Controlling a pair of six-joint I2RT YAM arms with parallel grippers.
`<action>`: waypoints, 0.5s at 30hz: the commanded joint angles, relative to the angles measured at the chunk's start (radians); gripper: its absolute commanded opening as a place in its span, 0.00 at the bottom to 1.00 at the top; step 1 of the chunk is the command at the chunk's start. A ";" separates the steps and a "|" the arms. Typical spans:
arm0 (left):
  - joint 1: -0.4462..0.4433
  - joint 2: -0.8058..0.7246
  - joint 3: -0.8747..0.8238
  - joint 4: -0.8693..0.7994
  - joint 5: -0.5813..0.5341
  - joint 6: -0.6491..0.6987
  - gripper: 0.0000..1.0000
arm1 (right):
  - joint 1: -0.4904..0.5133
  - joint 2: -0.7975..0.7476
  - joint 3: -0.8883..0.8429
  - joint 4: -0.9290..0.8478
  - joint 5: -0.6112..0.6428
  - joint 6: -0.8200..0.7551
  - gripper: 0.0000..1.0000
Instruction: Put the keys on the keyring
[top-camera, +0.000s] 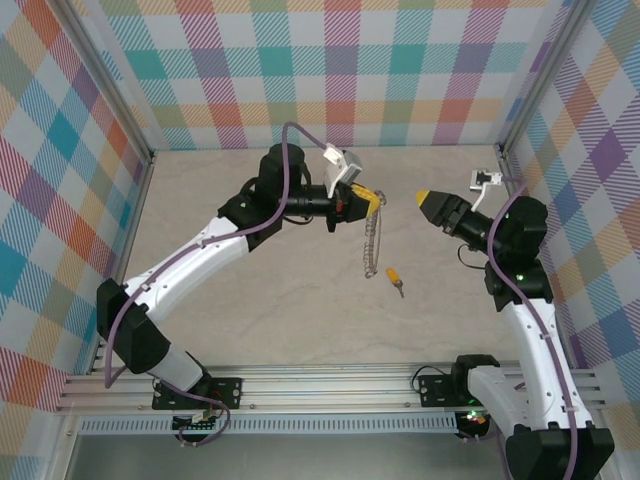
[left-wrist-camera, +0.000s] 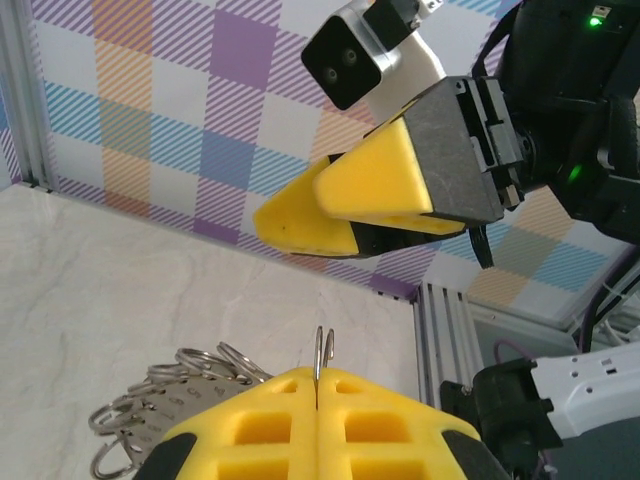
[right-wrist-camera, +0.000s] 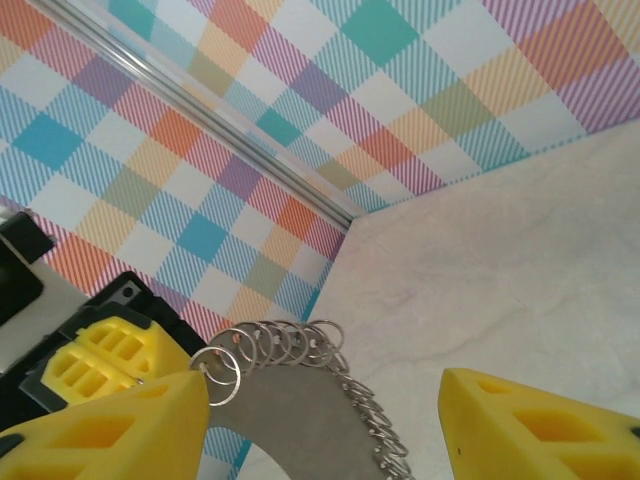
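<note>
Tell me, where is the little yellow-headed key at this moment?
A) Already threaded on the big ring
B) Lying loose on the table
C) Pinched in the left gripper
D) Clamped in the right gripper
B: the key lies on the table, touched by neither arm, close to the lower end of the keyring that hangs from the left gripper.

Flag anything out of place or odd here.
The key lies alone on the table, apart from the keyring, which dangles edge-on from the shut left gripper. The right gripper is open and holds nothing. Nothing looks spilled or damaged.
</note>
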 joint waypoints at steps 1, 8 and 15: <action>0.013 -0.052 0.024 -0.031 0.009 0.061 0.00 | -0.006 -0.015 -0.033 -0.047 0.014 -0.004 0.63; 0.012 -0.076 -0.006 -0.027 -0.026 0.031 0.00 | -0.006 0.017 -0.048 -0.199 0.069 -0.048 0.64; 0.027 -0.138 -0.124 0.058 -0.108 -0.032 0.00 | -0.006 0.133 -0.110 -0.319 0.160 -0.085 0.60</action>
